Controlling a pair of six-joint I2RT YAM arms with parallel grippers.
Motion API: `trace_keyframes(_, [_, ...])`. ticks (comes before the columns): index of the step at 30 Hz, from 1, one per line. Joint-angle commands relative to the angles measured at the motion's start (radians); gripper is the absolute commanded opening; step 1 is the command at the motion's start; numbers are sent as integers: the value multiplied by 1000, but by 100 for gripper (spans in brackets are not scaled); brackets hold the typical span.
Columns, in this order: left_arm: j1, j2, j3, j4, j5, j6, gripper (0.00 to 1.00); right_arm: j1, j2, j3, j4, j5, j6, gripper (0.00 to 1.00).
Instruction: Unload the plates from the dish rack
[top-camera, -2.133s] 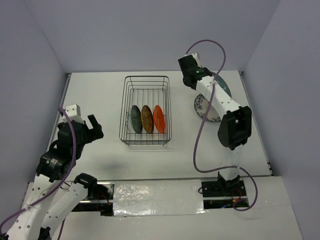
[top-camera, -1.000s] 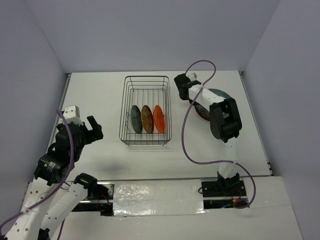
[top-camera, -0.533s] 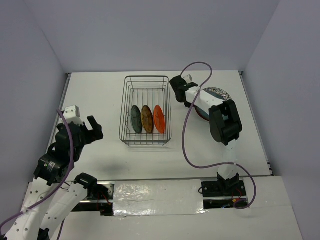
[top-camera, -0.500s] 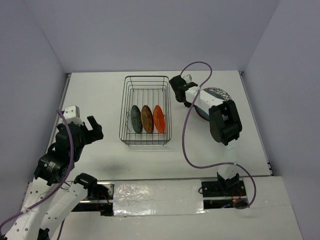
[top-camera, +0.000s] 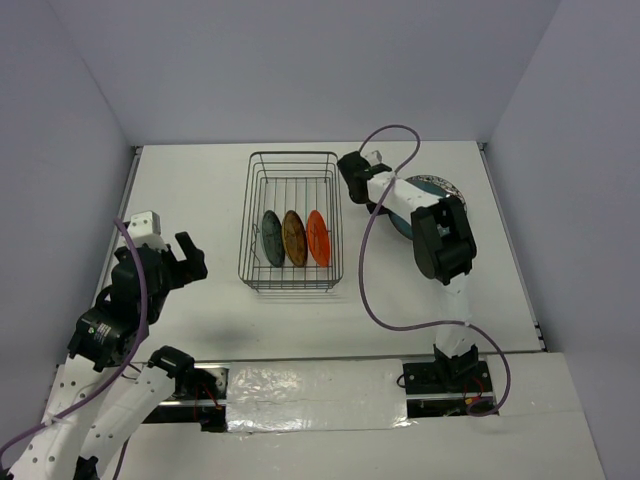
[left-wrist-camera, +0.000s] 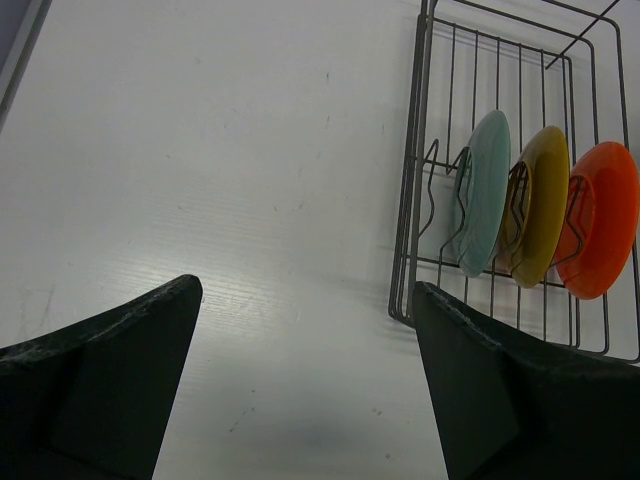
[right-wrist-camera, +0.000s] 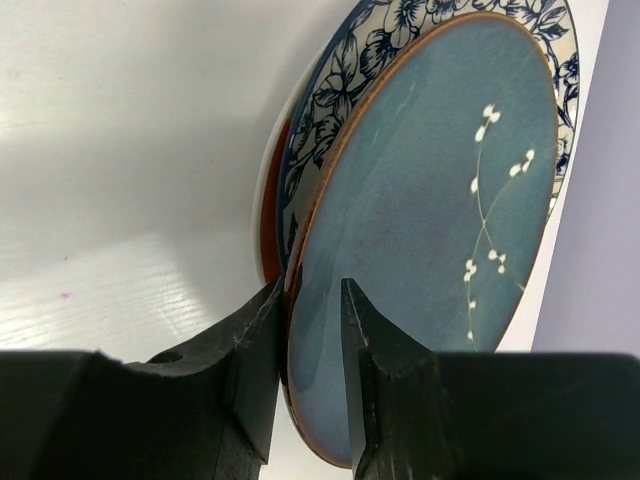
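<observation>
Right tool (right-wrist-camera: 312, 290) has moved down and is at teal plate (right-wrist-camera: 430, 230); nearly together, grip undeterminable. Left tool (left-wrist-camera: 307, 288) apart. Three racked plates (left-wrist-camera: 538, 205) remain.

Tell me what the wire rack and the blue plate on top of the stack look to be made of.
The dish rack: most likely thin metal wire with a dark, dull finish, bent into an open grid with upright prongs. The blue plate: glazed ceramic by the look. Its teal face is smooth with a soft sheen, painted with white blossoms and edged by a brown rim. Melamine cannot be ruled out.
</observation>
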Motion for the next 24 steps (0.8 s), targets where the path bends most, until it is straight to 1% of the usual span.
trace_keyframes(1, [-7,-8,3,40,-1,-4,100,-40,5,76,-6,50,-17,35])
trace_keyframes(10, [-8,7,4,42,4,-1,100,-77,14,162,-12,-16,-53,35])
trace_keyframes(11, [-8,10,4,42,4,-2,100,-79,19,184,-15,-28,-50,41])
trace_keyframes(13, [-8,12,4,40,4,-2,100,-79,42,207,-32,-39,-54,42])
trace_keyframes(16, [-8,10,4,42,4,-2,100,-82,68,242,-35,-50,-59,49])
trace_keyframes(17, [-8,12,3,43,4,-1,100,-85,72,251,-36,-54,-57,53])
trace_keyframes(19, [-8,16,4,43,5,-2,99,-85,80,268,-45,-70,-50,55])
trace_keyframes(23, [-8,18,4,43,5,-1,100,-86,73,287,-49,-87,-39,65])
trace_keyframes(24, [-8,18,4,42,5,-1,100,-90,69,288,-52,-90,-34,66])
